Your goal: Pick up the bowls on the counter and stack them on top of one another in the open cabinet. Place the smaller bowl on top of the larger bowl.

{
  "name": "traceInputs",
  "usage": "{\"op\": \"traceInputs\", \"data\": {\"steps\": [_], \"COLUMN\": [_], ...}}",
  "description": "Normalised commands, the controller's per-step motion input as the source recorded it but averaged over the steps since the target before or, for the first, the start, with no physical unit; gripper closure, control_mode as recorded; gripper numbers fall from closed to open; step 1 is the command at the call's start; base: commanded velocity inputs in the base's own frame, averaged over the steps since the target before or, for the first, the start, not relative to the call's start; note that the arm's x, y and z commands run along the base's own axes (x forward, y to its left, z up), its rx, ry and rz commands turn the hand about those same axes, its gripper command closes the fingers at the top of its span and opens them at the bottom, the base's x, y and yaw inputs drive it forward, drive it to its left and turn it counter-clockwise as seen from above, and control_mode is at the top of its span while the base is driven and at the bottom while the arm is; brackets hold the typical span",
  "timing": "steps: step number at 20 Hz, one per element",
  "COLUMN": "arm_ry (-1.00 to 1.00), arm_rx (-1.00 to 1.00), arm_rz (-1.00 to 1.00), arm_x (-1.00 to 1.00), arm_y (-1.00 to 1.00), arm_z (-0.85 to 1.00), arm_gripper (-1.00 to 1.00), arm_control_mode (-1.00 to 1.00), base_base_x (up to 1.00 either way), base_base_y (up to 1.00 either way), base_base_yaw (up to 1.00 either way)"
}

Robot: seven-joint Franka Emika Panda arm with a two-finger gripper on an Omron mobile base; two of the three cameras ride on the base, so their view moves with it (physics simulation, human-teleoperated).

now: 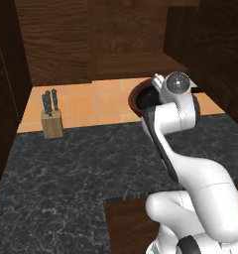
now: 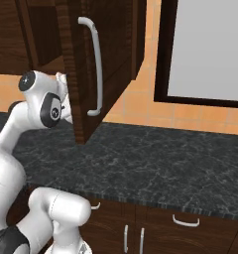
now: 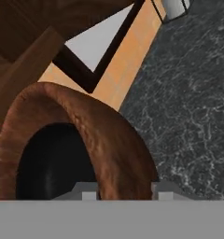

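Base cams behind; hand cam close-up.

Larger bowl (image 1: 136,96) mostly behind the arm; hand (image 3: 121,193) cut by frame edge.

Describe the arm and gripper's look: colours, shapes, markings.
The arm is glossy white, built of rounded, bulbous segments with dark grey-black bands at the joints. A round grey cap with a dark ring closes its top joint. The gripper shows two small grey, blocky finger tips. No cables or lettering are visible.
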Motion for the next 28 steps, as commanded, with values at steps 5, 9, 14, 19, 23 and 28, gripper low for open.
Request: {"op": "traceInputs", "data": {"steps": [5,9,14,19,23,28], "arm_ry": [-0.02,-0.13,-0.02,0.00,0.00,0.00], "arm_rx": [0.08,0.13,0.04,-0.01,-0.04,-0.04], "arm_rz": [-0.05,-0.03,-0.01,0.00,0.00,0.00], "arm_x": [-1.00,-0.52,0.84,0.99,0.94,1.00], "arm_y": [-0.11,0.00,0.08,0.29,0.39,0.15], "arm_z": [0.94,1.00,0.75,0.11,-0.25,0.00], "arm_gripper": [1.00,1.00,1.00,1.00,1.00,1.00], "arm_control_mode": [-1.00,-1.00,-1.00,-1.00,-1.00,-1.00], "base_base_x": [0.00,0.00,0.00,0.00,0.00,0.00], "base_base_y": [0.00,0.00,0.00,0.00,0.00,0.00], "base_base_yaw": [0.00,0.00,0.00,0.00,0.00,0.00]}}
